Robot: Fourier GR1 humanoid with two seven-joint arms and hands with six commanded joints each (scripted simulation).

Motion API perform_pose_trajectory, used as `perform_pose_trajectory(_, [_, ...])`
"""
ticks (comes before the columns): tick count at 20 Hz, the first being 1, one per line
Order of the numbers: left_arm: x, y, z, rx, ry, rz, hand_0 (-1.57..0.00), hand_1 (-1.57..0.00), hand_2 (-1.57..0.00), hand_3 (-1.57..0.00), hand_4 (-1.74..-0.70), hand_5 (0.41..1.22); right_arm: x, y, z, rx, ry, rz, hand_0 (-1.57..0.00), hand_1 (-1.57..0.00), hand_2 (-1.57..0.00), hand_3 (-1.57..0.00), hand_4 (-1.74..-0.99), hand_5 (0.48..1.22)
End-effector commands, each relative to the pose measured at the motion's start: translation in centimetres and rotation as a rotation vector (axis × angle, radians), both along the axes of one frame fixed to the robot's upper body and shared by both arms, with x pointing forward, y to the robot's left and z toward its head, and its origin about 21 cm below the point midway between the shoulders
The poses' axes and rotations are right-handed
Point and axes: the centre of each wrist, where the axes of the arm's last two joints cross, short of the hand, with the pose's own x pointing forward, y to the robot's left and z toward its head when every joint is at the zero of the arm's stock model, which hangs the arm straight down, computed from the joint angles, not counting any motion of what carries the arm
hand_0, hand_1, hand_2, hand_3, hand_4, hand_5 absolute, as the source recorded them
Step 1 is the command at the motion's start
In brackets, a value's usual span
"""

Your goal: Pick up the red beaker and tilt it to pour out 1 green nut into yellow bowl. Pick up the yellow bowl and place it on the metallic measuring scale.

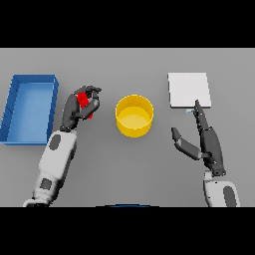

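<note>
Grey table (129, 164) holds everything. On it, the left hand (79, 107) curls tight around the red beaker (85, 102), just left of the yellow bowl (134, 115). Straight and spread wide, the right hand (204, 139) hovers over the near edge of the pale metallic scale (188, 89) with its fingertips. A blue tray (12, 107) sits far left. No writing shows anywhere.

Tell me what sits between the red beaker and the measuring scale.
In the head view, the yellow bowl stands between the red beaker, held in the left hand, and the metallic measuring scale. Otherwise bare grey table.
</note>
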Motion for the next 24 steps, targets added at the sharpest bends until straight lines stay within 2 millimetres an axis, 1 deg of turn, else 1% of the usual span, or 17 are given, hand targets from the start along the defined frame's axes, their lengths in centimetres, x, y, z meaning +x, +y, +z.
perform_pose_trajectory(1, [0.1,-0.4,0.1,0.037,-0.001,0.005,-0.76,-0.78,-0.84,-0.88,-1.52,0.999,0.1,0.1,0.2,0.005,0.002,-0.003,0.00,0.00,0.00,0.00,-1.239,0.648])
perform_pose_trajectory(2, [0.2,-0.6,0.1,0.068,-0.023,-0.002,-0.92,-0.94,-0.99,-0.98,-1.56,1.043,0.2,0.5,0.0,0.012,0.003,0.004,0.00,0.00,0.00,0.00,-1.239,0.648])
perform_pose_trajectory(3, [0.2,-0.7,0.0,0.079,-0.042,-0.013,-1.05,-1.07,-1.11,-1.06,-1.59,1.079,-0.1,0.4,0.0,0.008,-0.002,0.007,0.00,0.00,0.00,0.00,-1.239,0.648])
perform_pose_trajectory(5, [0.1,-0.7,0.1,0.074,-0.050,-0.030,-1.24,-1.25,-1.27,-1.15,-1.64,1.130,0.1,0.1,0.1,0.006,-0.004,0.003,0.00,0.00,0.00,0.00,-1.242,0.650])
perform_pose_trajectory(8, [-0.1,-0.8,0.2,0.083,-0.030,-0.031,-1.40,-1.41,-1.42,-1.36,-1.54,1.174,0.5,0.4,0.1,0.030,-0.005,0.016,0.00,0.00,0.00,0.00,-1.255,0.644])
perform_pose_trajectory(9, [-0.2,-1.0,0.2,0.053,-0.039,-0.034,-1.43,-1.44,-1.45,-1.40,-1.58,1.171,0.3,0.4,-0.1,0.030,0.003,0.012,0.00,0.00,0.00,0.00,-1.251,0.641])
perform_pose_trajectory(10, [-0.1,-0.9,0.3,0.004,-0.050,-0.040,-1.46,-1.47,-1.47,-1.43,-1.61,1.165,0.1,0.1,-0.1,0.012,-0.009,0.016,0.00,0.00,0.00,0.00,-1.245,0.642])
perform_pose_trajectory(12, [0.4,-0.2,1.3,-0.061,-0.070,-0.047,-1.50,-1.50,-1.51,-1.48,-1.66,1.150,0.2,0.3,0.2,0.013,-0.006,0.016,0.00,0.00,0.00,0.00,-1.246,0.644])
perform_pose_trajectory(13, [0.6,-0.3,2.0,-0.083,-0.090,-0.052,-1.51,-1.52,-1.52,-1.50,-1.68,1.144,-0.1,0.4,-0.1,0.001,-0.008,0.018,0.00,0.00,0.00,0.00,-1.238,0.643])
perform_pose_trajectory(14, [0.9,0.0,2.8,-0.089,-0.090,-0.056,-1.53,-1.53,-1.53,-1.52,-1.69,1.140,0.1,0.5,0.0,0.005,-0.009,0.018,0.00,0.00,0.00,0.00,-1.236,0.644])
perform_pose_trajectory(15, [0.9,0.0,3.3,-0.088,-0.103,-0.060,-1.54,-1.54,-1.54,-1.53,-1.70,1.135,0.3,0.2,0.0,0.001,-0.010,0.012,0.00,0.00,0.00,0.00,-1.233,0.644])
perform_pose_trajectory(17, [1.2,0.3,4.6,-0.074,-0.130,-0.089,-1.55,-1.55,-1.55,-1.54,-1.71,1.132,0.0,0.2,0.0,0.001,-0.025,0.012,0.00,0.00,0.00,0.00,-1.227,0.647])
perform_pose_trajectory(19, [1.5,0.3,5.5,-0.024,-0.138,-0.109,-1.56,-1.56,-1.56,-1.55,-1.72,1.130,0.2,-0.1,0.2,-0.015,-0.037,0.008,0.00,0.00,0.00,0.00,-1.219,0.653])
perform_pose_trajectory(21, [1.7,0.7,6.0,0.018,-0.134,-0.121,-1.56,-1.56,-1.56,-1.55,-1.72,1.133,-0.1,0.4,-0.4,-0.030,-0.047,0.015,0.00,0.00,0.00,0.00,-1.219,0.659])
perform_pose_trajectory(22, [1.9,0.8,6.2,0.037,-0.133,-0.127,-1.56,-1.56,-1.56,-1.55,-1.72,1.135,0.0,0.4,-0.1,-0.043,-0.049,0.013,0.00,0.00,0.00,0.00,-1.219,0.660])
perform_pose_trajectory(24, [2.2,1.2,6.6,0.069,-0.140,-0.141,-1.56,-1.56,-1.56,-1.55,-1.72,1.139,-0.3,0.3,-0.2,-0.042,-0.058,0.010,0.00,0.00,0.00,0.00,-1.219,0.661])
